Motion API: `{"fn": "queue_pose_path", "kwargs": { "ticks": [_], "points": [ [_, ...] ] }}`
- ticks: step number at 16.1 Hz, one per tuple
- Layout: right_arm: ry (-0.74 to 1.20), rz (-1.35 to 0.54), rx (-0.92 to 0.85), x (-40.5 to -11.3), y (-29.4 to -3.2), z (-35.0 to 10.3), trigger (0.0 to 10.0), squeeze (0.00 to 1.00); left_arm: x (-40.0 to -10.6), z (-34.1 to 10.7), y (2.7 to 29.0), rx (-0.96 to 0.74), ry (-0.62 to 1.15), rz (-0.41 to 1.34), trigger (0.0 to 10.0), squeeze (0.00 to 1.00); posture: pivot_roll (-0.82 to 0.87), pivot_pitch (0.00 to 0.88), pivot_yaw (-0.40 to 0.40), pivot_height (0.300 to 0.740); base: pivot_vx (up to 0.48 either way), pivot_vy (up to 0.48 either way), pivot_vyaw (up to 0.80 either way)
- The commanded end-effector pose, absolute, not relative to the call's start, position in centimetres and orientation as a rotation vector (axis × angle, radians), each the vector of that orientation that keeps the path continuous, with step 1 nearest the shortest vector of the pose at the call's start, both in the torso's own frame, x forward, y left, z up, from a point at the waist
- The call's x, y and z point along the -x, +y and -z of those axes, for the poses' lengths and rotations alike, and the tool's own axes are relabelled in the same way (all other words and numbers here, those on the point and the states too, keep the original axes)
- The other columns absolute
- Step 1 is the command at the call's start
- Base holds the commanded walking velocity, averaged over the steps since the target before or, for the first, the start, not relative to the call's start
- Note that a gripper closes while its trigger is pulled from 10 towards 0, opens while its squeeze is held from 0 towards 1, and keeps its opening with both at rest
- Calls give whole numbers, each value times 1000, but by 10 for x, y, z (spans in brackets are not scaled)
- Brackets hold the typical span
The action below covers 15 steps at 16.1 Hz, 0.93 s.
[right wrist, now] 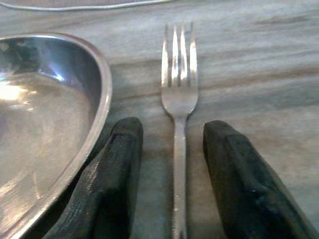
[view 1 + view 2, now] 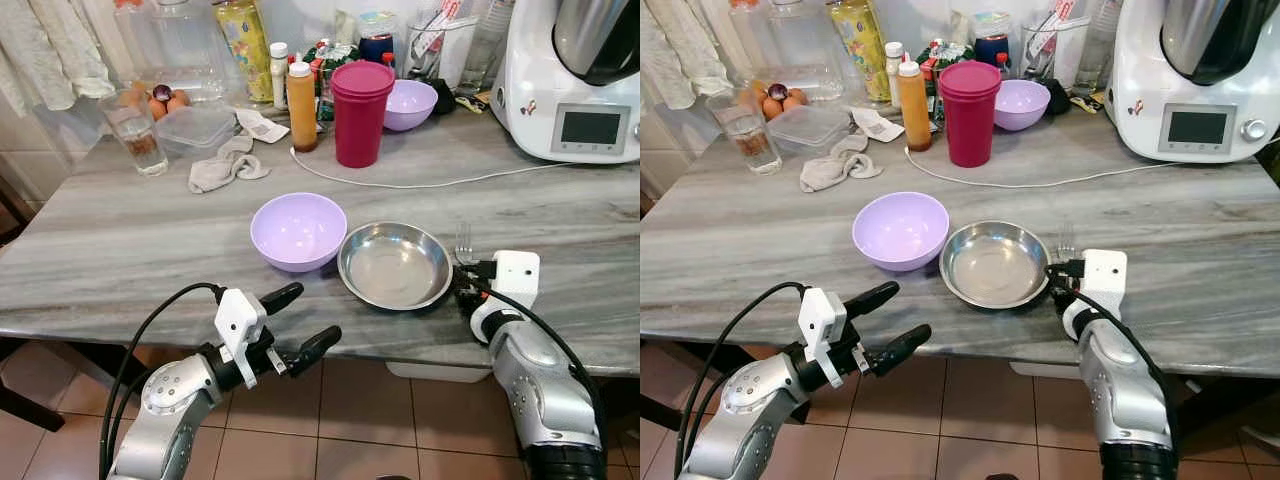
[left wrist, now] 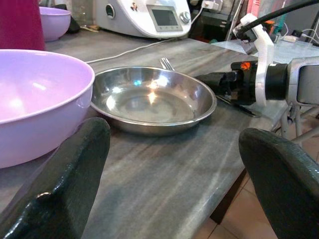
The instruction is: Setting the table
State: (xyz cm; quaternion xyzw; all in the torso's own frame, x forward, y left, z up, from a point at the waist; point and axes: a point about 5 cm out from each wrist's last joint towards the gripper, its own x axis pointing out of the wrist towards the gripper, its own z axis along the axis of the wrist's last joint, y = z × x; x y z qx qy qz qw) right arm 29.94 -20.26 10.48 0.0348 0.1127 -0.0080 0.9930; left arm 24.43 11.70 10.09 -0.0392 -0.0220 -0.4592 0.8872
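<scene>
A silver fork (image 1: 179,99) lies flat on the grey marbled counter (image 2: 150,250), just right of an empty steel dish (image 2: 395,265). My right gripper (image 1: 173,127) rests low on the counter and is open. One black finger (image 1: 107,184) sits on each side of the fork's handle, and neither touches it. A light purple bowl (image 2: 298,230) stands left of the dish. My left gripper (image 2: 305,320) hangs open in the air just off the counter's front edge, below the purple bowl, with nothing in it.
Along the back stand a maroon tumbler (image 2: 360,112), an orange bottle (image 2: 301,105), a second purple bowl (image 2: 410,103) and a white kitchen machine (image 2: 575,90). Its white cable (image 2: 420,183) crosses the counter. A glass (image 2: 135,130) and a crumpled cloth (image 2: 225,165) are at back left.
</scene>
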Motion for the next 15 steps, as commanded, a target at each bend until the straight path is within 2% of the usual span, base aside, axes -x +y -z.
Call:
{"fn": "queue_pose_path", "kwargs": {
  "ticks": [1, 9, 15],
  "points": [
    [206, 19, -70, -298, -203, -110, 10000, 1000, -243, -101, 117, 67, -40, 964, 10000, 0, -359, 73, 53, 740, 0, 0, 0],
    [101, 44, -36, -285, -203, -129, 10000, 1000, -245, -107, 115, 68, -55, 962, 10000, 0, -364, 71, 58, 740, 0, 0, 0],
    [75, 46, -22, -276, -189, -130, 10000, 1000, -244, -109, 115, 67, -63, 952, 10000, 0, -353, 64, 58, 740, 0, 0, 0]
  ]
}}
